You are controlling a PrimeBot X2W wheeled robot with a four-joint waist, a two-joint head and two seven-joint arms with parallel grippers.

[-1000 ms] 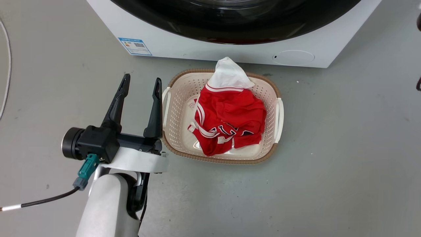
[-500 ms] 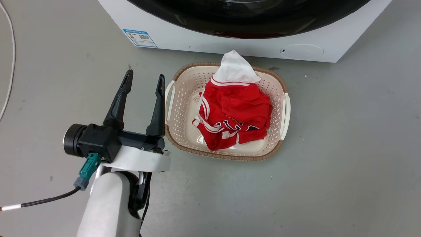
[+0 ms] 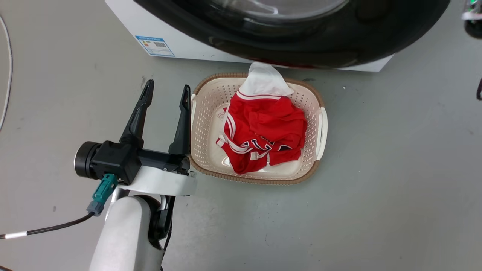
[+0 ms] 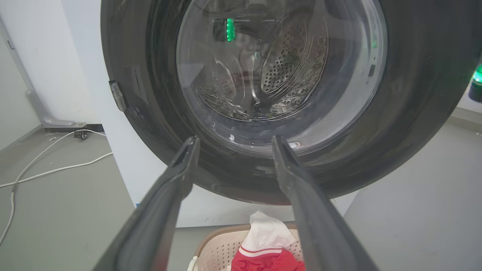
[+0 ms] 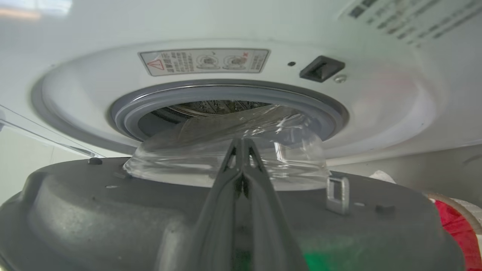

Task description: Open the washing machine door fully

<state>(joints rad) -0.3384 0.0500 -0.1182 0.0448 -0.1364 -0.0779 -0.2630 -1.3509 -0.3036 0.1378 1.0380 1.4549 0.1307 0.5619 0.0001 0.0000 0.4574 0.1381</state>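
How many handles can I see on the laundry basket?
2: one handle on the side of the basket next to the left pincer, the other handle on the opposite side. None seems hidden.

The left tool [image 3: 168, 84] hung at the lower left of the head view. Its two long dark fingers [image 3: 137, 116] were spread wide apart and pointed up the frame with nothing between them. It sat on a pale forearm [image 3: 124, 233] rising from below. The right tool [image 5: 241, 141] had its fingers pressed together, tips touching.
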